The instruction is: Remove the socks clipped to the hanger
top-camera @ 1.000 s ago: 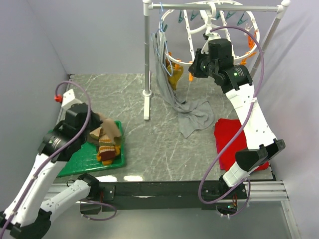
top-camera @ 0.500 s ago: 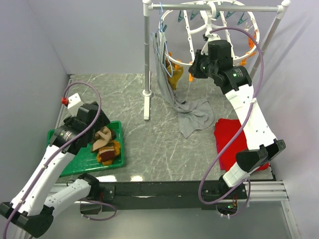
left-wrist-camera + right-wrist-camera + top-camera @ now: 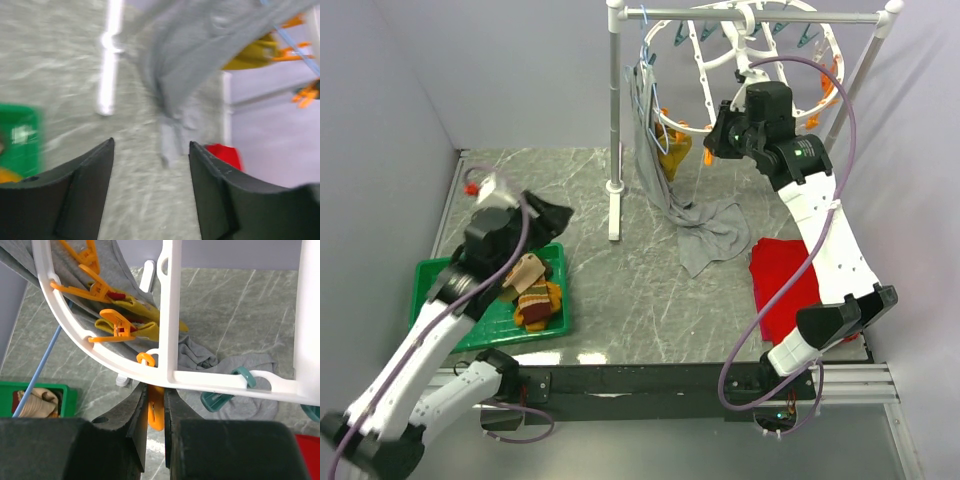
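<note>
The round white hanger point(image 3: 705, 78) hangs from the rack at the back, with orange and teal clips along its rim point(image 3: 100, 347). A mustard sock point(image 3: 675, 152) is still pinned there by orange clips point(image 3: 142, 310). My right gripper point(image 3: 713, 140) is up at the rim, shut on an orange clip point(image 3: 156, 412) that hangs between its fingers point(image 3: 156, 390). Several socks point(image 3: 532, 290) lie in the green tray. My left gripper point(image 3: 548, 213) hovers over the table behind the tray, open, with nothing between its fingers point(image 3: 150, 145).
A grey tank top point(image 3: 705, 235) hangs from a thin blue wire hanger point(image 3: 645, 80) and trails onto the table. A red cloth point(image 3: 785, 280) lies at the right. The green tray point(image 3: 440, 320) sits front left. The white rack post point(image 3: 614, 120) stands mid-back.
My left gripper let a sock go into the tray, opened, and swung back towards the rack. The right gripper stays shut on the clip.
</note>
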